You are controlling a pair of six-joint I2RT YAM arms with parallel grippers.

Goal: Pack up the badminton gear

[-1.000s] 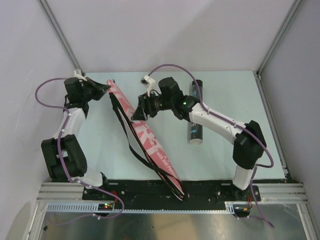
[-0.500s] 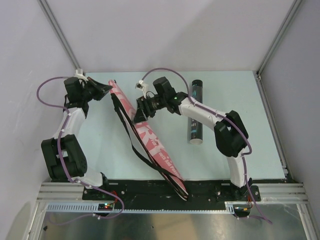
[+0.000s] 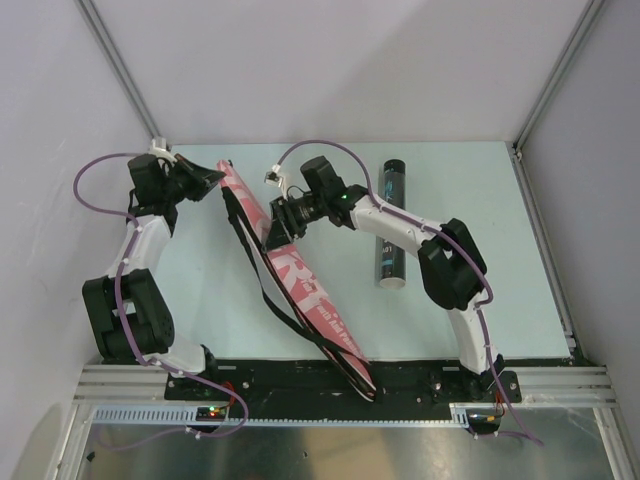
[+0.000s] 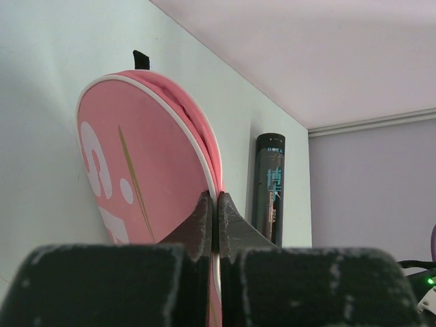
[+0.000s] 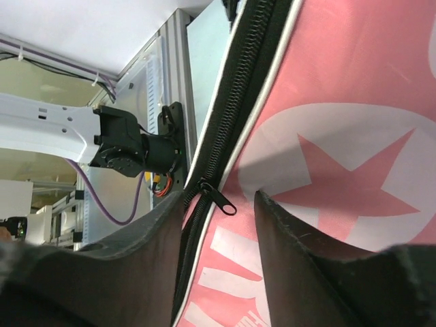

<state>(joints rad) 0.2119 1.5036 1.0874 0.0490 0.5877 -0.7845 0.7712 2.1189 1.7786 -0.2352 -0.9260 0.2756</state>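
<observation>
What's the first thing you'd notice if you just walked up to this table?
The big pink racket case grabs the eye first, propped on its edge and slanting across the middle of the table. The left jaws pinch its far end, while the right jaws stand open on either side of the little zipper pull. A black tube lies flat to the right of the case.

The racket case (image 3: pixel 290 275) lies diagonally on the table (image 3: pixel 200 290), with its far end toward the back left and its near end at the front edge. Its strap (image 3: pixel 258 290) trails along its left side. The tube (image 3: pixel 390 225) lies to its right, apart from it, pointing front to back.
</observation>
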